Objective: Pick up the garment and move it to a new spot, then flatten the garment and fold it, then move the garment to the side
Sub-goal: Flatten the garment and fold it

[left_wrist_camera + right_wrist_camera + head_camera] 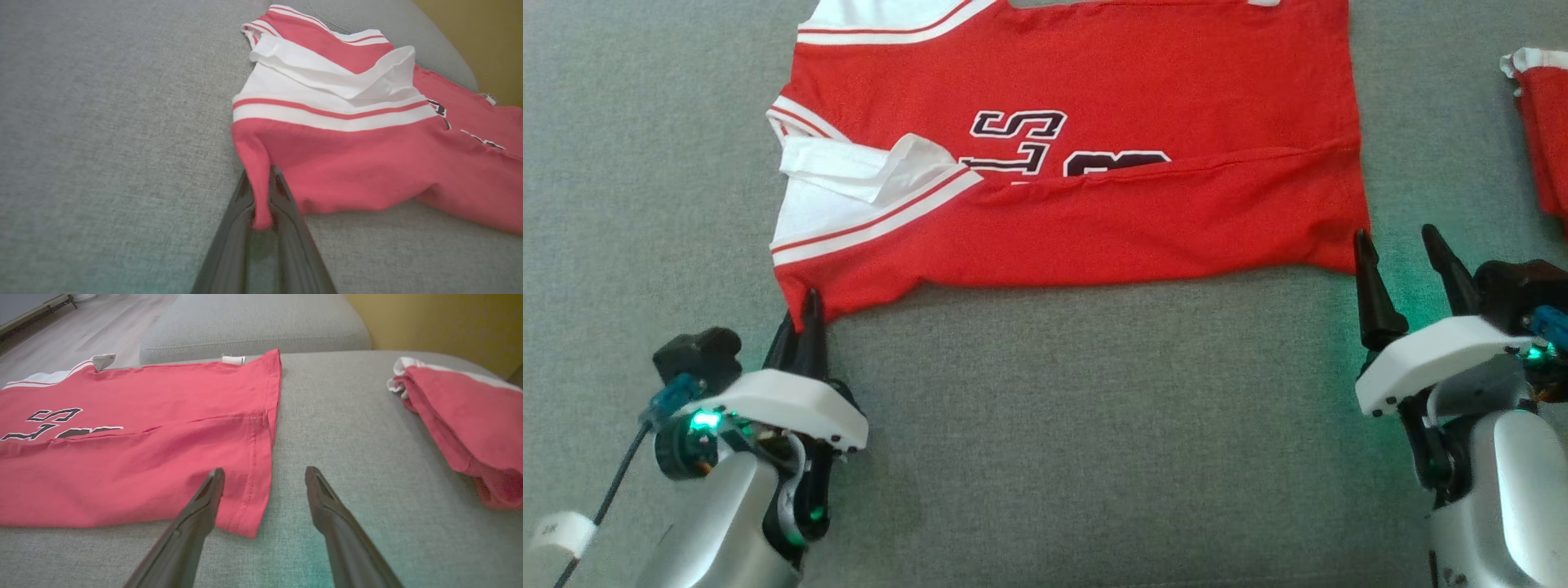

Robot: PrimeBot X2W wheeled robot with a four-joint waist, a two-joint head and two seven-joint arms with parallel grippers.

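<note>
Left jaws are clamped on the near-left corner of the red garment point(1094, 204), spread on the grey cushion point(1045, 408) ahead of them. Right jaws gape wide at its near-right corner, and a folded red bundle point(1543, 139) lies off to their right.

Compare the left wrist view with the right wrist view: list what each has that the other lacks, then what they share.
Left wrist view adds: the left pincer shut on a red corner of the jersey, and the crumpled white flap. Right wrist view adds: the right pincer open at the jersey's hem corner, a second folded red garment off to the side, and wooden floor. Shared: the red jersey, its black lettering, the grey cushion and the yellow wall.
</note>
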